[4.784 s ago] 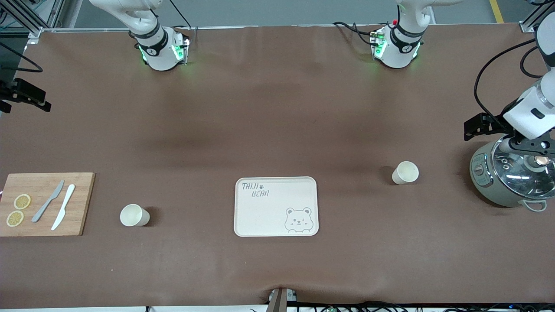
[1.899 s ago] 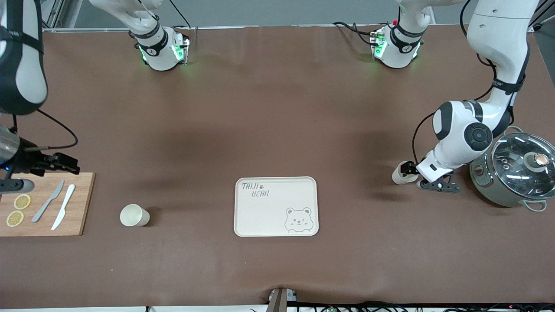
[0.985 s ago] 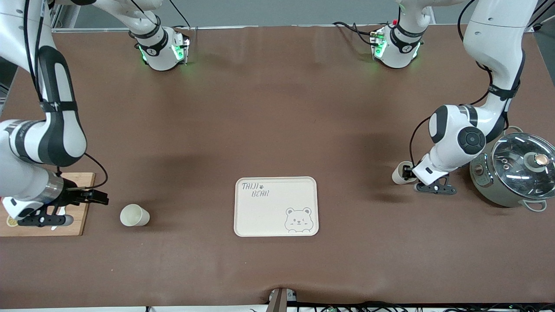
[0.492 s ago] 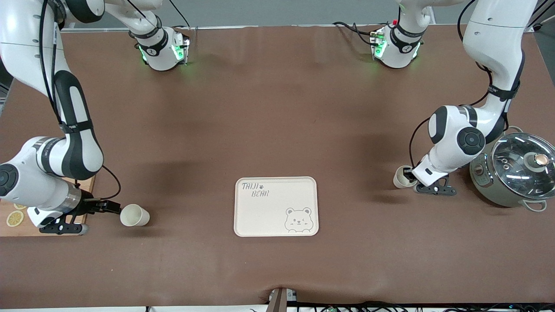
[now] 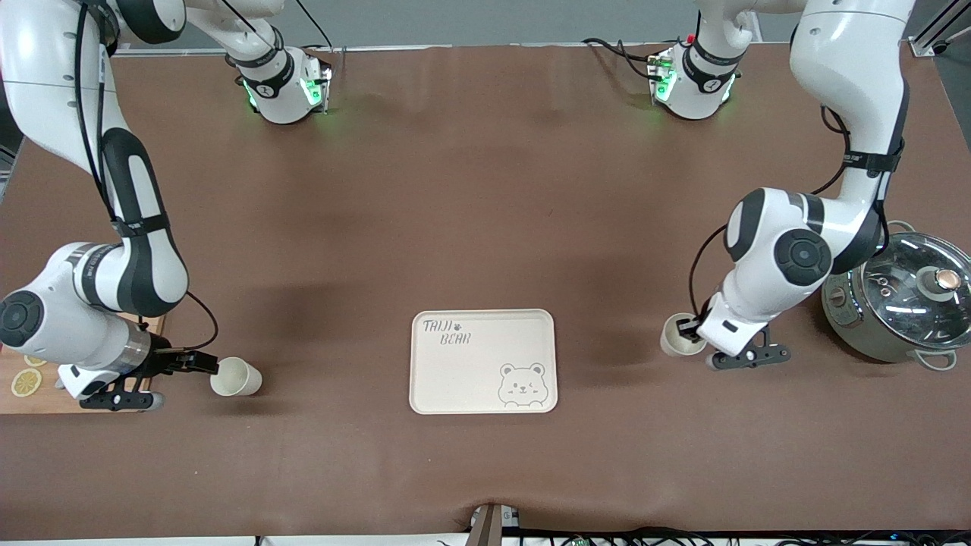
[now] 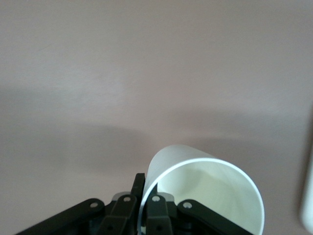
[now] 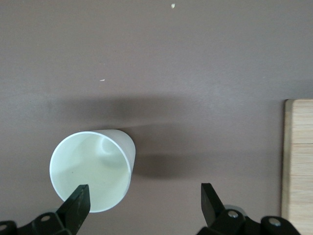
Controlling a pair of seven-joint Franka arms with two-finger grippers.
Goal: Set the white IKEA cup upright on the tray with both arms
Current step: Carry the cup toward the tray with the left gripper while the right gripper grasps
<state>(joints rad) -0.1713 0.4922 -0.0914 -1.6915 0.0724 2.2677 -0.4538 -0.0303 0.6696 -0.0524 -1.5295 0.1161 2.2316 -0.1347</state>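
One white cup (image 5: 677, 339) hangs from my left gripper (image 5: 692, 327), between the pot and the tray (image 5: 483, 361). In the left wrist view the gripper (image 6: 143, 196) is shut on that cup's (image 6: 205, 191) rim, one finger inside and one outside. A second white cup (image 5: 237, 378) lies on its side near the cutting board, mouth toward my right gripper (image 5: 206, 365). In the right wrist view that gripper (image 7: 143, 198) is open. One fingertip (image 7: 78, 200) is at the cup's (image 7: 93, 169) mouth and the other is over bare table. The cream tray with the bear face holds nothing.
A grey-green pot with a glass lid (image 5: 899, 303) stands close to the left arm's elbow. A wooden cutting board (image 5: 11, 398) with lemon slices (image 5: 26, 381) lies at the right arm's end, mostly covered by that arm; its edge (image 7: 298, 166) shows in the right wrist view.
My left gripper has shut on its cup's rim and carried it away from the pot toward the tray. My right gripper has come up to the other cup's mouth, still open.
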